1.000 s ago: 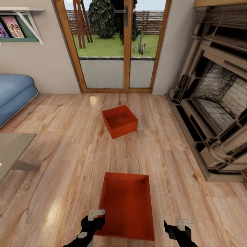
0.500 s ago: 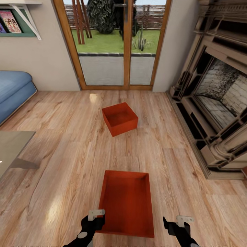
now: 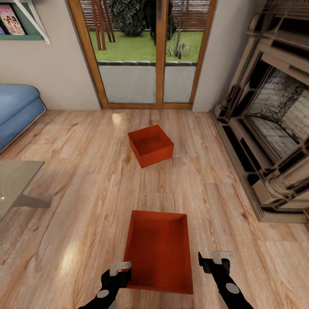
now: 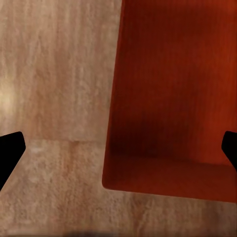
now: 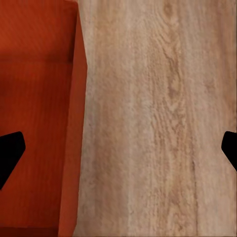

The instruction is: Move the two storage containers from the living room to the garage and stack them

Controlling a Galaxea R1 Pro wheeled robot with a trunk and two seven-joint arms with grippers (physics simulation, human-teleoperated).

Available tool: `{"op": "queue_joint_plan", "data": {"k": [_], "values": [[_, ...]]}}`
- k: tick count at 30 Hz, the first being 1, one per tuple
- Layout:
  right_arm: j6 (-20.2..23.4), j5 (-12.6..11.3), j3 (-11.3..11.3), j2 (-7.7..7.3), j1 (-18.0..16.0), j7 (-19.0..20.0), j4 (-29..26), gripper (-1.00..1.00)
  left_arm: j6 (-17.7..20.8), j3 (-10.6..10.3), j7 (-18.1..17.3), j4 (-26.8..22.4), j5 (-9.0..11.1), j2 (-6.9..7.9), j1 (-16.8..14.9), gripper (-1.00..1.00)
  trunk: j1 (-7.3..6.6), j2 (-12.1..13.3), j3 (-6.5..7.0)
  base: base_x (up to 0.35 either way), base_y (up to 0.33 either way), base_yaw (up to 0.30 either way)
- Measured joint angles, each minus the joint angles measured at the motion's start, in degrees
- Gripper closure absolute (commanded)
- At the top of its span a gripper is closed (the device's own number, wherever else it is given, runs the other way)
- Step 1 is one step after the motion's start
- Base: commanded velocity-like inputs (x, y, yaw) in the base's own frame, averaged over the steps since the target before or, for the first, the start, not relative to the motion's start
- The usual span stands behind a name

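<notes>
plank floor (image 3: 77, 180), container (image 3: 158, 257) between grippers

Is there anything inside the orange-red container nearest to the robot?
The near storage container looks empty: its bare orange-red bottom shows in the head view. A strip along its near wall is hidden from the head camera.

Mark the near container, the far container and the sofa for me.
near container (image 3: 158, 253), head view, on its inner floor.
far container (image 3: 150, 145), head view, on its inner floor.
sofa (image 3: 17, 109), head view, on its blue cushion.
</notes>
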Motion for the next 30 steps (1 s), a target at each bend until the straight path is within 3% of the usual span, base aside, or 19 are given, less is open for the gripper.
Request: {"op": "queue_joint_plan", "data": {"k": [15,21,30], "values": [[-0.3,-0.57,0.15,0.13,-0.25,-0.5,3.12,-1.0,0.0,-0.26,0.0,-0.55,0.02,0.15,0.0,-1.0,0.0,0.0,-0.24,0.0,0.0,0.009],[-0.3,-0.58,0.17,0.13,-0.25,-0.45,3.44,-1.0,0.07,-0.39,-0.16,-4.19,-0.11,0.05,-0.01,-1.0,0.0,0.0,-0.24,0.0,0.0,0.0],[-0.3,-0.65,0.19,0.13,-0.25,-0.42,3.52,-1.0,0.13,-0.45,-0.18,-5.28,-0.39,0.5,0.0,-1.0,0.0,0.0,-0.24,0.0,0.0,0.0]]}}
